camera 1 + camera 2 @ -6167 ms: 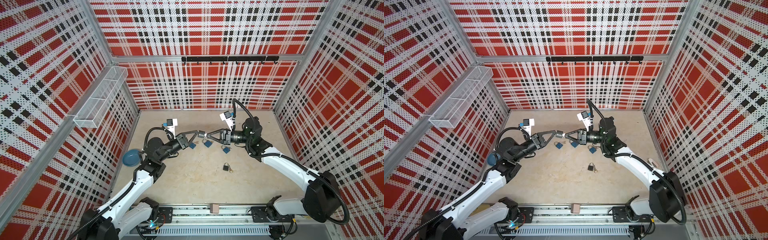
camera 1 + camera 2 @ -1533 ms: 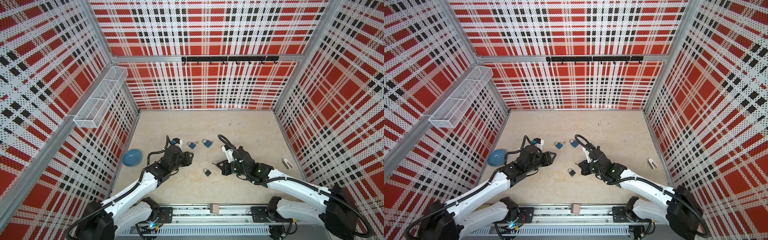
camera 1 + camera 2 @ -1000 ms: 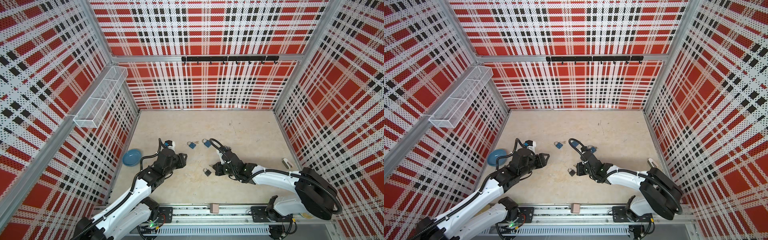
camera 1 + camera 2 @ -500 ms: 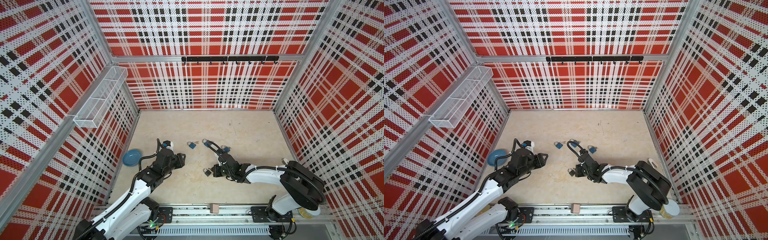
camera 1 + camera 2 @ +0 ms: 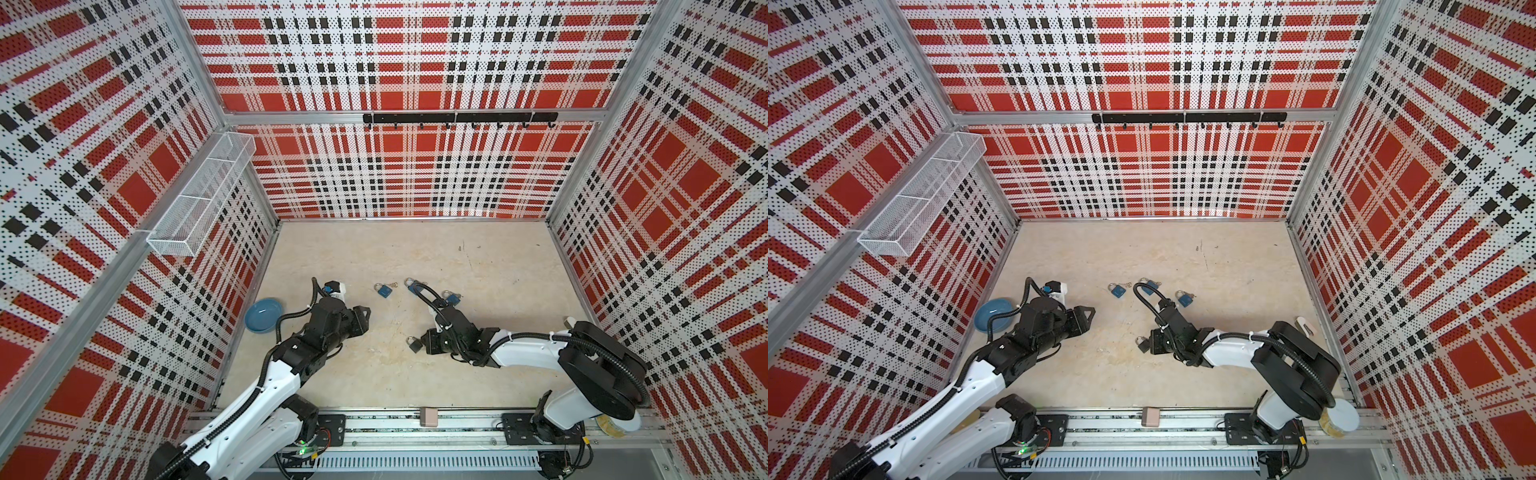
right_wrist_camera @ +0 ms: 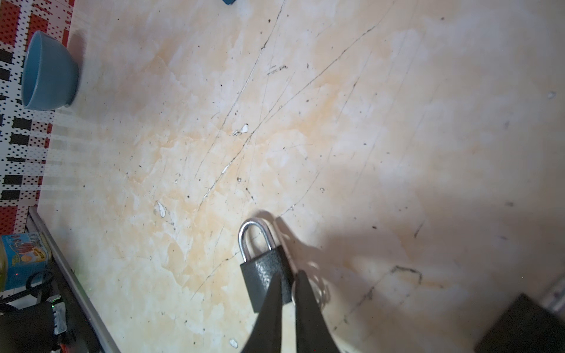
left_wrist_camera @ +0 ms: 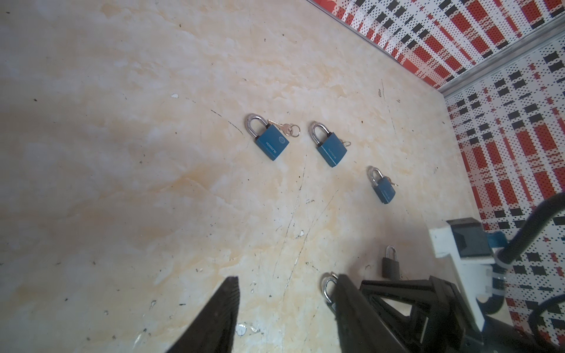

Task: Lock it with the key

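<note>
— While both arms reach low over the beige marbled tabletop (image 5: pixel 457 266), how do their jaws stand?
— Wide and empty, the left gripper (image 7: pixel 286 277); the right gripper (image 6: pixel 289 273) is narrow, its tips straddling the small silver key (image 6: pixel 293 289) in the dark grey metal padlock (image 6: pixel 263 272) lying flat mid-table; whether it pinches, I cannot tell

Perforated walls (image 5: pixel 415 62) printed in red, black and white plaid enclose a beige, marbled tabletop (image 5: pixel 415 249) marked with fine dark scratches. A white wire basket (image 5: pixel 199 195) hangs on the left wall, and a black hook rail (image 5: pixel 457 118) runs along the back wall. The light is soft and even.
</note>
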### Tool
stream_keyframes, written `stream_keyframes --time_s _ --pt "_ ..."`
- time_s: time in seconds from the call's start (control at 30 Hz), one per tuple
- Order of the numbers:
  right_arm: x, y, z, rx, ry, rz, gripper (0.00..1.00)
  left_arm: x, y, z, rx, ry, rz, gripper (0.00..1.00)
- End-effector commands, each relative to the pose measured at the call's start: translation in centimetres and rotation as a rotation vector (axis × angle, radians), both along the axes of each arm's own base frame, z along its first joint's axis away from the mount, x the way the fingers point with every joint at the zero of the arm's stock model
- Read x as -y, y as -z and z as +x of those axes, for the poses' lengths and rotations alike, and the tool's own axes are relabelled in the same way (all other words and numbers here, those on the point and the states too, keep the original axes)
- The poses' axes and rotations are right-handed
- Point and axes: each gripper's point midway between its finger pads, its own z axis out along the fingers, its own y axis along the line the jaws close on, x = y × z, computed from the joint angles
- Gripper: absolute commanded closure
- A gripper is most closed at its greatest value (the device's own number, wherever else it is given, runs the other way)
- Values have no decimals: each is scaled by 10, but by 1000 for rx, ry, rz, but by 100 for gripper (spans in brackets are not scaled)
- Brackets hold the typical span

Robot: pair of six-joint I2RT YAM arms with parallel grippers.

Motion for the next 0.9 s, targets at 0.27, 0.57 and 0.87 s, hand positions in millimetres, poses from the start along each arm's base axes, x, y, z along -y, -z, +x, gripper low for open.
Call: stream_keyframes --time_s 0.27,0.57,0.87 --pt "6 -42 8 114 21 -9 82 -9 -7 0 27 -24 21 46" --pt "35 -142 53 392 55 -101 73 -26 -42 25 153 -106 196 46" --pt "115 -193 109 579 224 -162 0 -28 -68 60 218 -119 399 40"
